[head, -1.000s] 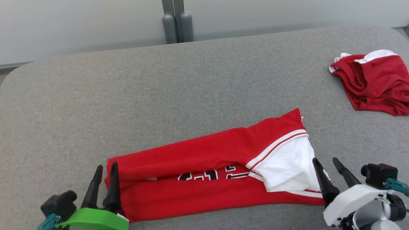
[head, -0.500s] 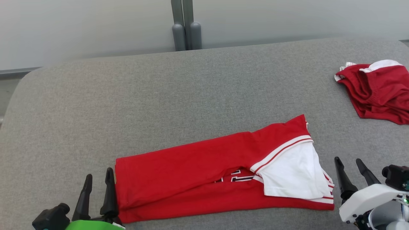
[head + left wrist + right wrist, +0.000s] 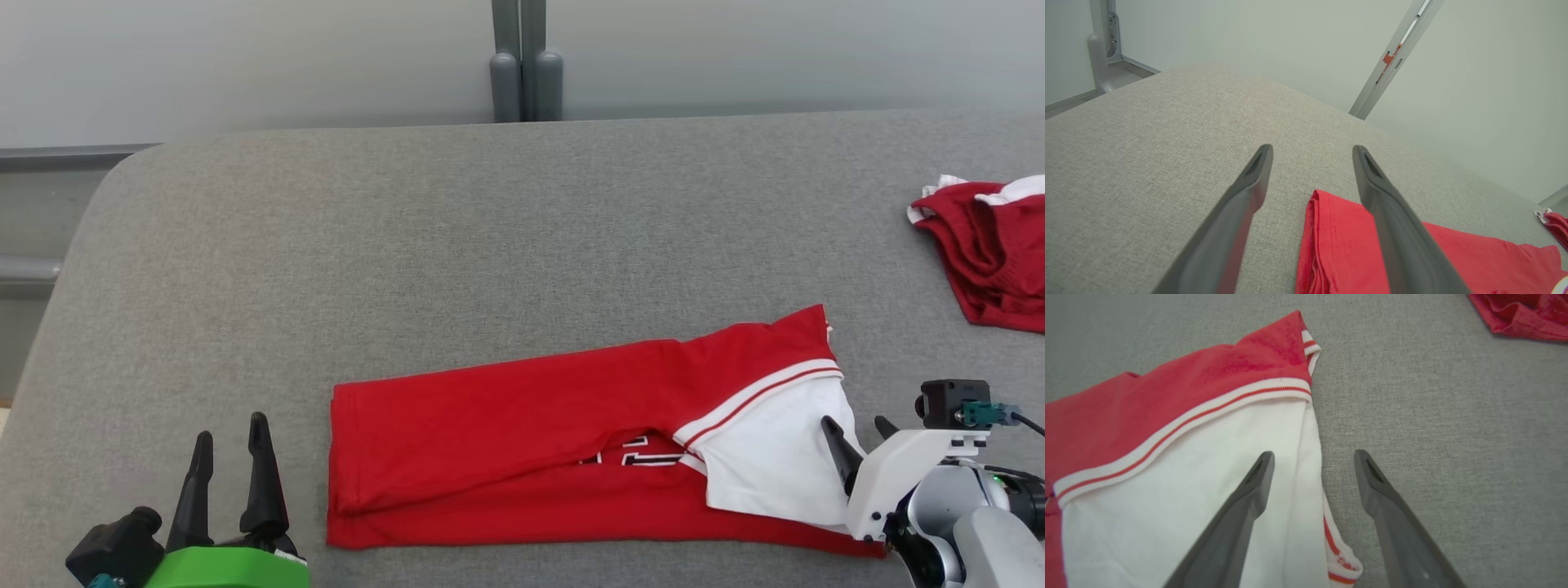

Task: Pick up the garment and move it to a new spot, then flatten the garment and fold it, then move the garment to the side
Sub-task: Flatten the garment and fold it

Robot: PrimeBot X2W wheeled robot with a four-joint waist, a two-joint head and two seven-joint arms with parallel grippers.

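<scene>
The garment is a red jersey with a white, red-striped panel at its right end. It lies folded lengthwise on the grey cushion, with part of a black-and-white number showing under the top layer. My left gripper is open above the cushion just left of the garment's left edge, holding nothing; in the left wrist view the left gripper points past that edge. My right gripper is open over the white panel's right edge. In the right wrist view one finger of the right gripper is above the white cloth, the other above bare cushion.
A second crumpled red and white garment lies at the cushion's far right, also seen as the red heap in the right wrist view. A grey post stands behind the cushion's back edge. The cushion's rounded left corner drops off.
Both grippers opened and let go of the garment. The top layer settled over more of the number. The left gripper drew back from the left edge; the head camera shifted.
</scene>
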